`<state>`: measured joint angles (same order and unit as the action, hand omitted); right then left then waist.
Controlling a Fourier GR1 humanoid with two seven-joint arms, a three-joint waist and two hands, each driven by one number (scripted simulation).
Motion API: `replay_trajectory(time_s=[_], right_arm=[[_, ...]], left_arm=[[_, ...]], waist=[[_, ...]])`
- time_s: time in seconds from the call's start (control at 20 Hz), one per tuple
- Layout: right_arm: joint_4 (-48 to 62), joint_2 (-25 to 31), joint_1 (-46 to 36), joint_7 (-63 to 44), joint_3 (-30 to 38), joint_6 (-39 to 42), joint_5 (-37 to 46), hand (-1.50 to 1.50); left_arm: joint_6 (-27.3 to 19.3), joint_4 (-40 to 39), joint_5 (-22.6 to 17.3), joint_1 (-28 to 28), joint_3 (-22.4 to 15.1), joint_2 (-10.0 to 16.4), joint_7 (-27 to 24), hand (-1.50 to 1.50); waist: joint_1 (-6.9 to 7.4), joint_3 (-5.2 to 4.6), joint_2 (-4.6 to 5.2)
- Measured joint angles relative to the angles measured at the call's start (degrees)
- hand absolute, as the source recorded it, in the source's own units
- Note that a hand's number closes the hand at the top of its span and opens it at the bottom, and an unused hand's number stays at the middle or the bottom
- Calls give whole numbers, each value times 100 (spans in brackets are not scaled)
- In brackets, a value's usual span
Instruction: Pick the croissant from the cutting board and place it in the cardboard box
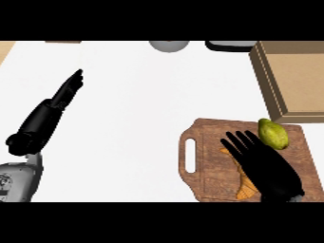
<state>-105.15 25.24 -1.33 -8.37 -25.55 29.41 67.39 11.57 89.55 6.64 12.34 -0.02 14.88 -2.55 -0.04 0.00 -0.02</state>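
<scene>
Wooden cutting board (208, 137), head view: right hand (268, 167) open, fingers straight and spread over the mostly hidden croissant (245, 191), green fruit (273, 134) just beside the fingertips, cardboard box (271, 85) beyond the board, left hand (61, 97) open above the white tabletop (136, 104).

My desk (136, 118) is a smooth, matt white surface. The cutting board (210, 142) is dark brown wood with visible grain. The cardboard box (304, 76) is plain tan cardboard, matt. The croissant (246, 190) shows a golden-brown crust. My right robot hand (266, 166) is matt black, like my left robot hand (49, 116). The green fruit (273, 134) has a smooth, faintly shiny skin. My left forearm (10, 182) is a smooth grey shell.
</scene>
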Motion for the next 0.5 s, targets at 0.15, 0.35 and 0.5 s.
replay_trajectory(time_s=[0.15, 0.35, 0.5], right_arm=[[146, -54, 59, 152, 106, -49, 83, -150], [555, -149, 45, 451, 92, -267, 236, 150], [638, -119, -28, 809, 31, -459, 289, 150]], left_arm=[[78, 96, 44, -111, 62, -1, -52, 0], [131, -29, 93, -7, 128, -46, -72, 0], [177, -15, 93, -38, 173, -43, -103, 0]], waist=[[2, 0, -1], [0, -2, 0], [4, -12, -8]])
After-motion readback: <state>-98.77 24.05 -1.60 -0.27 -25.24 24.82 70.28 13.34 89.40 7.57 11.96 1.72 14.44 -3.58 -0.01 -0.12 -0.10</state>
